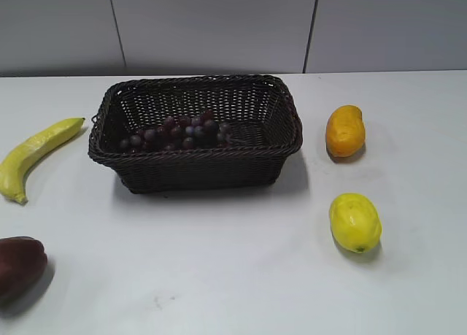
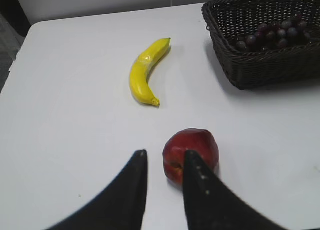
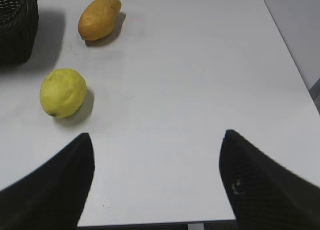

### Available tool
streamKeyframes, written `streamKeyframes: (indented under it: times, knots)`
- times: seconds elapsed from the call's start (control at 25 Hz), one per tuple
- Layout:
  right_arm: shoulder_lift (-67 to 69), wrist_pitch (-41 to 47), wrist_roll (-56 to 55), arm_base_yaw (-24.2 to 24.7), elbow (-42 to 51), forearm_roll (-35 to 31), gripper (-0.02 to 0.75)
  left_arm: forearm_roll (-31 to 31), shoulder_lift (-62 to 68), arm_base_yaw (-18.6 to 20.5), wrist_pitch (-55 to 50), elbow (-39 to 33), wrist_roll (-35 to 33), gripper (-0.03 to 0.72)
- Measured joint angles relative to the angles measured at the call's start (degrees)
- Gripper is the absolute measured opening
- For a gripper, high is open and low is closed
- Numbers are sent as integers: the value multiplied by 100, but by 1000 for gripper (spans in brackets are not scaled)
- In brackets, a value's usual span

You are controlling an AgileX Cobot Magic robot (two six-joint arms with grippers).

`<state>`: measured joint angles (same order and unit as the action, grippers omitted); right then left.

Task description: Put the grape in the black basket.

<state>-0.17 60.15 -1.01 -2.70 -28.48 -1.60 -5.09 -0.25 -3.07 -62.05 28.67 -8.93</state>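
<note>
The grape, a bunch of small dark red-purple berries, lies inside the black basket, along its near wall and toward its left half; the left wrist view shows the same bunch within the basket. The basket stands on the white tabletop at centre. To its left lies a yellow banana, its far tip near the basket; at the near left edge sits a dark red fruit. To the basket's right are an orange-yellow fruit and, nearer the camera, a yellow lemon-like fruit. The left pincer hangs above the tabletop with a narrow gap between its jaws, gripping nothing; the red fruit lies just beyond its right jaw. The right pincer is spread wide over bare tabletop, empty.
</note>
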Motion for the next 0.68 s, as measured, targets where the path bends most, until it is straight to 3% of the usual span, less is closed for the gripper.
streamKeyframes:
  times: [0.68]
  knots:
    - [0,-10,6,0,4,-5,590,0,0,0,0,0,0,228]
